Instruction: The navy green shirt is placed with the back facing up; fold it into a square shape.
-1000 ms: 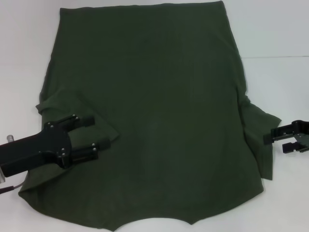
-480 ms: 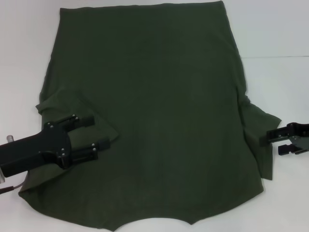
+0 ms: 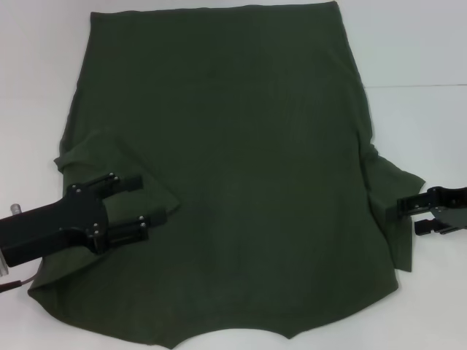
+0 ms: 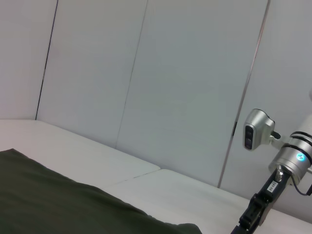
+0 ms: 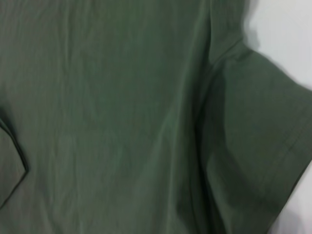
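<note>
- desk point(image 3: 430, 51): white, flat, a seam line running across it on the right; plain pale wall panels point(image 4: 161, 83) behind.
- shirt point(image 3: 233, 160): dark green, plain side up, spread flat across the desk centre, hem at far edge, collar notch nearest the robot; left sleeve lies folded inward over the body.
- left tool point(image 3: 142, 200): over the folded-in left sleeve, fingers parted, nothing pinched.
- right tool point(image 3: 410, 215): at the right sleeve's outer edge, fingers apart, not gripping.
- Step, my read: right sleeve fold. Pinch only the sleeve hem, lift low, carry inward to mirror the left side, keep the side edge straight, avoid dragging the body cloth.
</note>
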